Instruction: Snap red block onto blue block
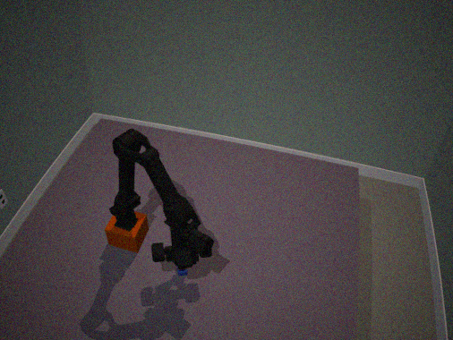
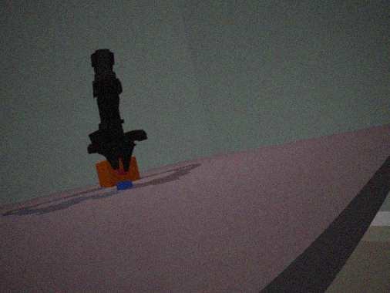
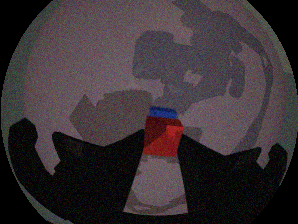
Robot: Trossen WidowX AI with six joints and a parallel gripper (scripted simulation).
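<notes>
A broad, flat pinkish-mauve table top (image 1: 277, 233) (image 2: 200, 231) (image 3: 75, 55) directly carries a small blue block (image 1: 183, 272) (image 2: 124, 185) (image 3: 163, 112); in the top view, a box-shaped orange base (image 1: 122, 241) (image 2: 105, 177) stands left of it.
</notes>
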